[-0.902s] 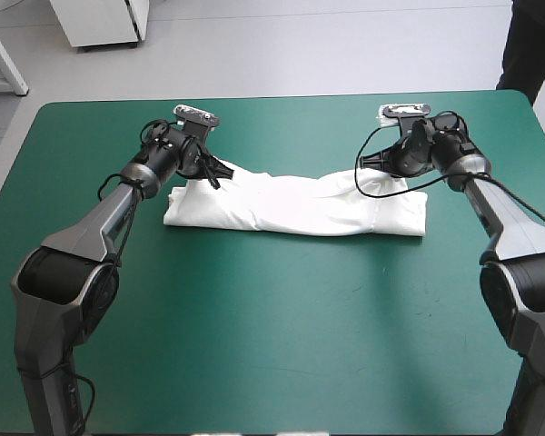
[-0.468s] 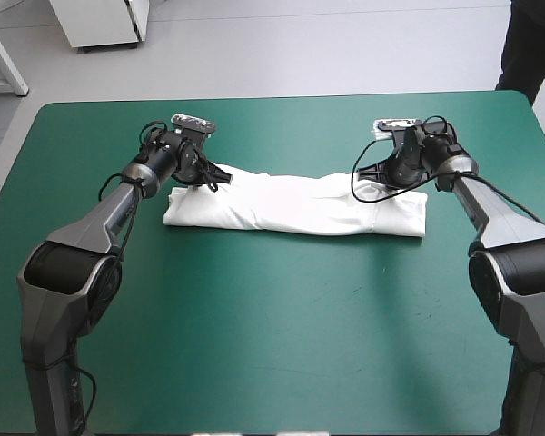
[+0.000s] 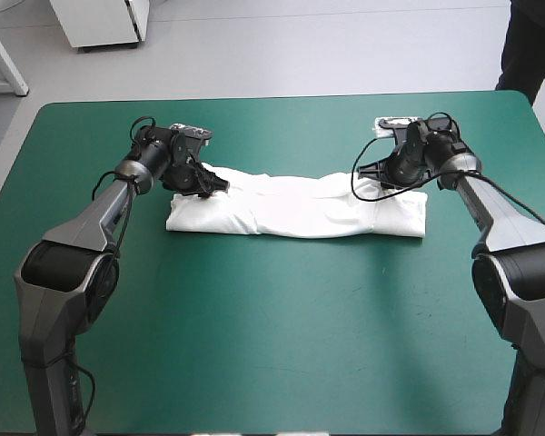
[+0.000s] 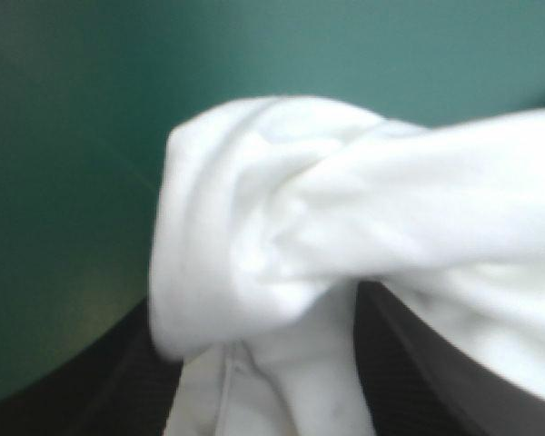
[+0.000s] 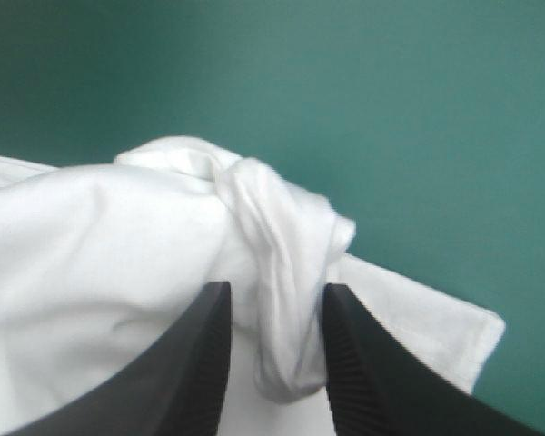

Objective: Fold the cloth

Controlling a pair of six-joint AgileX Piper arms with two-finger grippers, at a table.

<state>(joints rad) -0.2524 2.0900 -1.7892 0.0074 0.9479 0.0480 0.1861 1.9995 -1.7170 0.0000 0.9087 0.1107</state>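
1 white T-shirt (image 3: 300, 209); 1 left end effector (image 3: 215, 185) + 1 right end effector (image 3: 382, 176), 2 tot.; 1 teal-green surface (image 3: 272, 327).

The T-shirt (image 3: 295, 207) lies in a long folded band on the teal-green table (image 3: 272, 345). The left gripper (image 3: 214, 184) is on its far left corner and the right gripper (image 3: 381, 173) on its far right corner.

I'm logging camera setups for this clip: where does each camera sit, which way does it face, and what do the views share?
High view: above and behind the robot, looking forward and down on the table; both arms show, left gripper and right gripper at the far corners of the T-shirt.
Left wrist view: above that wrist, looking along its fingers, open over bunched T-shirt.
Right wrist view: likewise, its fingers part open around the other end.
Shared: all show the T-shirt on the table.
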